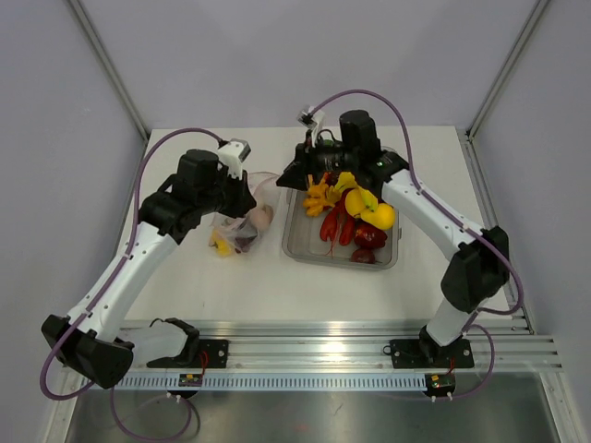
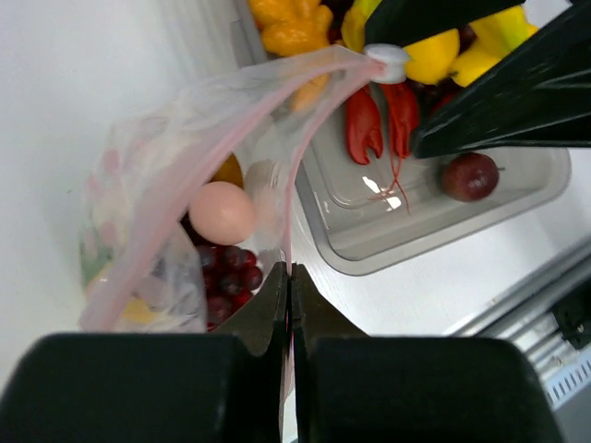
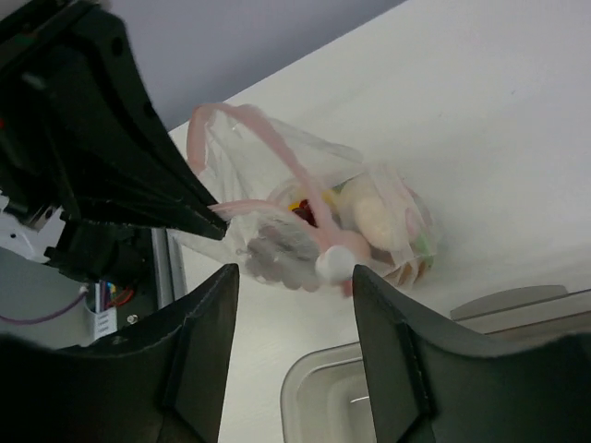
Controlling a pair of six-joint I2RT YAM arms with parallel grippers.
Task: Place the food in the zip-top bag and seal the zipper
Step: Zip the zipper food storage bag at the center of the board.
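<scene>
Zip-top bag [image 1: 238, 224], small, clear and crinkly, lies on the white worktop [image 1: 277, 286] just left of a grey translucent rectangular tray [image 1: 388, 263], with its mouth gaping open. Inside it sit a pale pink toy egg [image 2: 222, 212], a bunch of dark purple toy grapes [image 2: 226, 277] and something yellow. The left gripper [image 2: 289, 272] is pinched tight on the thin pinkish-red zipper strip [image 2: 289, 221] at one end of the mouth. At the other end, the right gripper [image 3: 294, 272] has its fingers spread apart on either side of a small white slider knob [image 3: 334, 265]. The tray holds more glossy toy food: a red lobster [image 2: 383, 115], yellow and orange pieces, and a dark red round fruit [image 2: 469, 175].
</scene>
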